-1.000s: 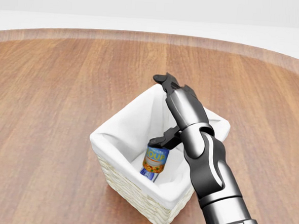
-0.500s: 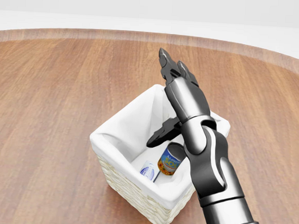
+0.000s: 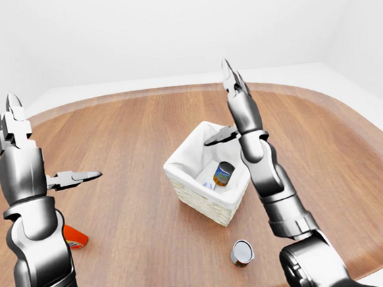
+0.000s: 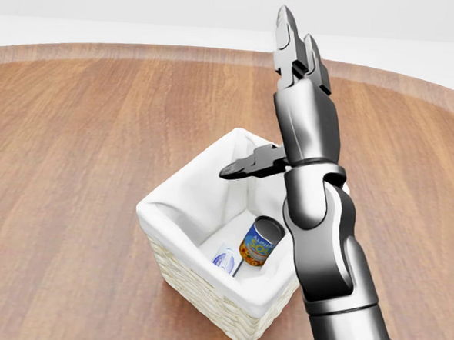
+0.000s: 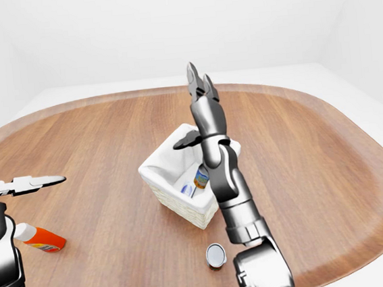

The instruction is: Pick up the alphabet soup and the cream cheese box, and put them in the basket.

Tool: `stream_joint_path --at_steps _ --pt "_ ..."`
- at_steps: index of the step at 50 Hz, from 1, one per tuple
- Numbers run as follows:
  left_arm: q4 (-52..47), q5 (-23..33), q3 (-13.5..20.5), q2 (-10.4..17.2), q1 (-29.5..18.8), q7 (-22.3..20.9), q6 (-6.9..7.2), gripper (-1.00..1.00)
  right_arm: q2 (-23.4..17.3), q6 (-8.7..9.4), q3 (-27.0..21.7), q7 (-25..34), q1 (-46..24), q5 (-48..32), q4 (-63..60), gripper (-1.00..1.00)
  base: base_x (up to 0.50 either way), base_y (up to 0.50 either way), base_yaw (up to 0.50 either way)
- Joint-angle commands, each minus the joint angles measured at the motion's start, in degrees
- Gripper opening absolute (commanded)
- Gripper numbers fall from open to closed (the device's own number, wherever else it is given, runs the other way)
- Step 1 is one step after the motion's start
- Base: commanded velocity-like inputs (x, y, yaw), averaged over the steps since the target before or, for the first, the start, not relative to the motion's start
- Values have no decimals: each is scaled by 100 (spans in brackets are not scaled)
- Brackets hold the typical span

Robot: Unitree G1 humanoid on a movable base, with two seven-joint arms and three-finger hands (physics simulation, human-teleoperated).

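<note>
The alphabet soup can lies tilted inside the white-lined wicker basket, near its right wall. A small white and blue thing lies beside it on the basket floor; I cannot tell whether it is the cream cheese box. My right hand is raised above the basket, open, fingers pointing up and thumb out to the left, holding nothing. My left hand is held up at the left of the left-eye view, open and empty, well away from the basket.
An orange bottle lies on the round wooden table at the lower left. A small can stands upright below the basket. The table's curved edge runs some way below that can.
My right hand has lifted out of the basket and straightened its fingers upward. The soup can left its grasp and tipped over to the right on the basket floor.
</note>
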Motion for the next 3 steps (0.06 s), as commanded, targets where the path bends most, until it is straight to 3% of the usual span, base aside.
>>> stream_joint_path --at_steps 1,3 --pt "-14 -84 -8 10 -4 -146 0 100 16 0 -11 -758 64 659 -314 100 0 0 0" --pt "5 -17 -34 8 -5 -141 0 100 77 0 -26 -1057 129 871 -322 100 0 0 0"
